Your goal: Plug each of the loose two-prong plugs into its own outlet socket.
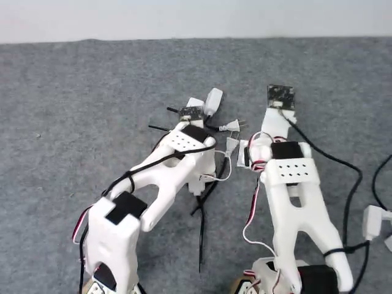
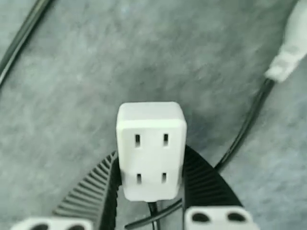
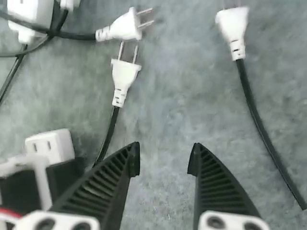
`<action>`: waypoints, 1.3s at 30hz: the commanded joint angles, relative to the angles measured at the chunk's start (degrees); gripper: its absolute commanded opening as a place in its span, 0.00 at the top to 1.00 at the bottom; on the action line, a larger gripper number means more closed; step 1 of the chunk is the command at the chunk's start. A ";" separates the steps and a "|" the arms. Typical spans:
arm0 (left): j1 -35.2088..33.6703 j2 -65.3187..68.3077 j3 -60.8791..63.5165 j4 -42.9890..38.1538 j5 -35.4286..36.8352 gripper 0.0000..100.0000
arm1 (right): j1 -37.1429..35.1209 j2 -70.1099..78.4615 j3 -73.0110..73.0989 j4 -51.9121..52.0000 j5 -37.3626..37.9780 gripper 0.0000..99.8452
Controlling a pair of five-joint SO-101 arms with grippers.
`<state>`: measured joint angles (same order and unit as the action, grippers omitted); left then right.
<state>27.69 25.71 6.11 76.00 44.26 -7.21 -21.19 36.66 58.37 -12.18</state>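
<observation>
A white outlet block (image 2: pixel 151 148) with two pairs of slots sits upright between the black fingers of my left gripper (image 2: pixel 151 158), which is shut on it. The same block (image 3: pixel 48 146) stands beside my right gripper (image 3: pixel 164 148), which is open and empty, low over the grey carpet. Just beyond the right gripper lie two white two-prong plugs on black cords: one (image 3: pixel 123 76) with its prongs pointing away, and one (image 3: pixel 125 28) lying crosswise. A third plug (image 3: pixel 232 24) lies off to the other side. From above, two plugs (image 1: pixel 231 127) (image 1: pixel 231 145) lie between the arms.
Another white block (image 1: pixel 213 101) lies past the left arm (image 1: pixel 177 159). Black cords (image 1: pixel 202 220) trail between the arms and around the right arm (image 1: pixel 288 171). A white adapter (image 1: pixel 373 220) sits at the far right edge. Grey carpet (image 1: pixel 73 92) is open to the left.
</observation>
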 commanded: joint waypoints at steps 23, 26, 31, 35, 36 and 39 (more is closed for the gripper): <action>-4.40 -26.64 38.11 -19.08 -2.55 0.99 | -16.31 -2.24 13.10 -14.37 -8.18 0.83; -5.45 -26.20 37.76 -18.90 -5.19 0.99 | -16.31 -0.22 13.54 -16.22 -8.18 0.83; -5.45 -26.81 37.76 -19.34 -6.07 0.99 | -16.04 7.16 9.41 -15.87 -8.18 0.83; -5.54 -26.81 37.85 -20.22 -8.35 0.98 | -15.96 11.65 5.10 -12.62 -8.26 0.84; -5.54 -26.81 37.85 -20.22 -8.35 0.98 | -15.96 12.18 4.57 -12.35 -8.26 0.85; -5.54 -26.81 37.41 -20.40 -8.35 0.98 | -15.87 12.26 4.40 -12.70 -8.00 0.90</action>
<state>23.47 -0.84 45.23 56.13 36.70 -23.12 -8.70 44.57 45.36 -20.00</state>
